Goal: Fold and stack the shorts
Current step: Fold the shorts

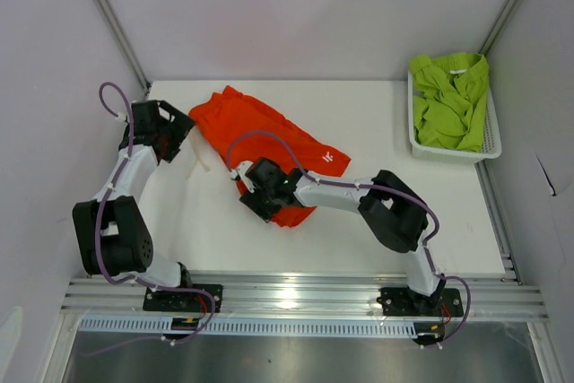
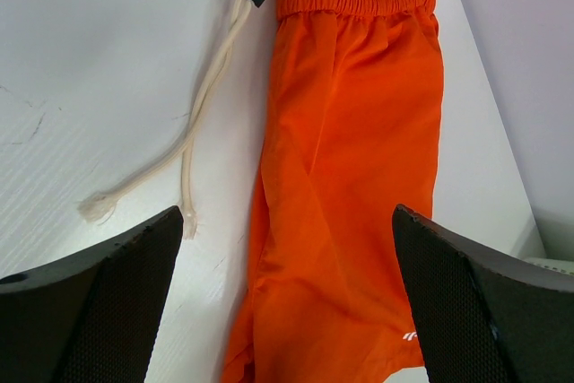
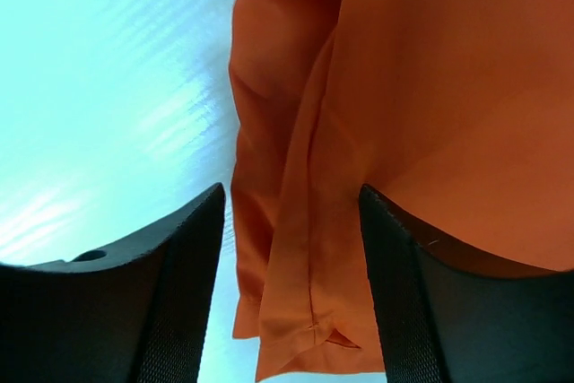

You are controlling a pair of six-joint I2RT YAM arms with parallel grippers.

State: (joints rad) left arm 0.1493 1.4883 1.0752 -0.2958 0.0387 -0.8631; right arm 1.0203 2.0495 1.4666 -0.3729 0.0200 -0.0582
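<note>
The left gripper point(image 2: 287, 214) is held wide open. The orange shorts point(image 1: 260, 123) are straddled at the near hem, ungripped, by the open right gripper point(image 3: 291, 193).

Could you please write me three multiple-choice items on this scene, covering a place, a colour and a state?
1. The lime green shorts lie: A in the white basket; B on the floor; C draped over an arm.
2. The drawstring of the orange shorts is: A blue; B whitish; C green.
3. The left end effector is: A open, holding nothing; B shut on fabric; C shut on the cord.

Answers: A, green fabric fills the basket; B, the cord looks cream-white beside the orange cloth; A, its fingers stand wide apart above the cloth, gripping nothing.
</note>
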